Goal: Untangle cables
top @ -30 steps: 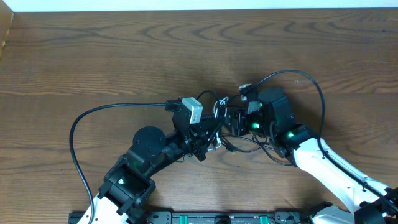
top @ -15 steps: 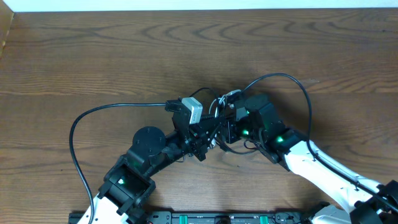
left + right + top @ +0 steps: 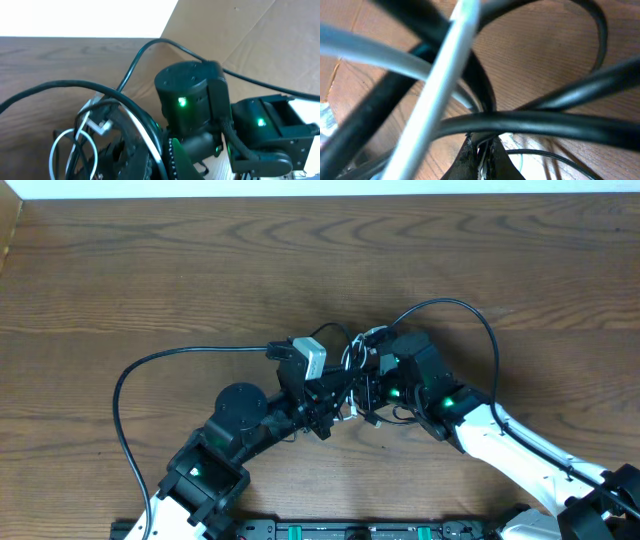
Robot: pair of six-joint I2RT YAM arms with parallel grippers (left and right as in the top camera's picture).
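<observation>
The cables (image 3: 356,352) lie in a small knot of thin black and white loops at the table's middle, wedged between both arms. My left gripper (image 3: 338,402) is at the knot's left side and my right gripper (image 3: 366,390) is pushed in from the right. In the left wrist view a white cable loop (image 3: 57,145) and black strands run into my left gripper (image 3: 162,160), which is shut on them. In the right wrist view my right gripper (image 3: 482,157) is shut with a thin white strand pinched between its fingers. Blurred black cables (image 3: 545,125) cross above it.
Thick black arm wires arc over the wooden table (image 3: 200,260), one on the left (image 3: 150,365) and one on the right (image 3: 470,315). A cardboard panel (image 3: 250,30) stands at the table's left edge. The right arm's body (image 3: 185,100) sits close against my left gripper.
My right gripper has moved left into the knot and has gone from open to shut on a strand. The left arm has stayed where it was.
</observation>
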